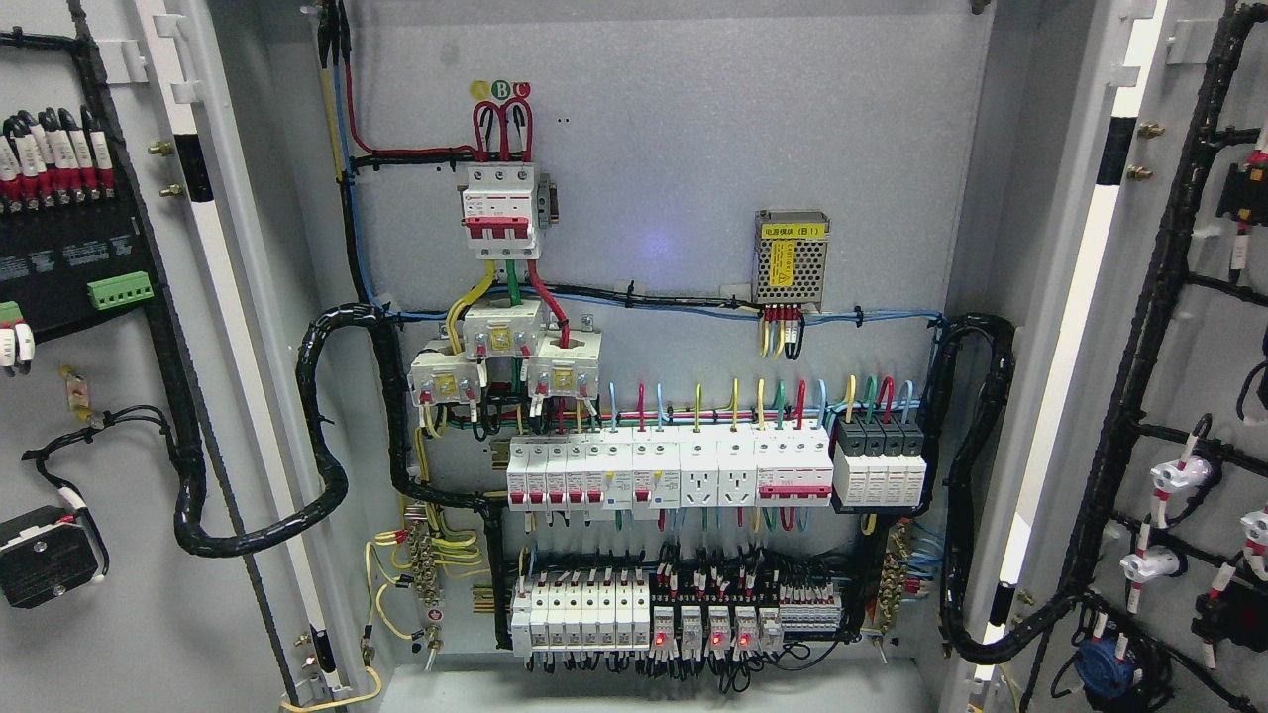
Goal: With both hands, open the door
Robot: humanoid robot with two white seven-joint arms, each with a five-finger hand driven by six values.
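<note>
Both doors, left door [119, 416] and right door [1189, 396], stand fully open, task apparently complete; neither hand visible, so grip state cannot be told.

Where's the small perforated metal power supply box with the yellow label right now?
In the head view, the perforated metal power supply box sits on the grey back panel, upper right of centre, right of the white three-pole main breaker and above the white breaker row.

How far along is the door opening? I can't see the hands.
Looks done: the left door and right door both stand swung wide, exposing the breakers inside the cabinet. Nothing is in hand; neither robot hand is in view. Nothing visibly remains.
</note>
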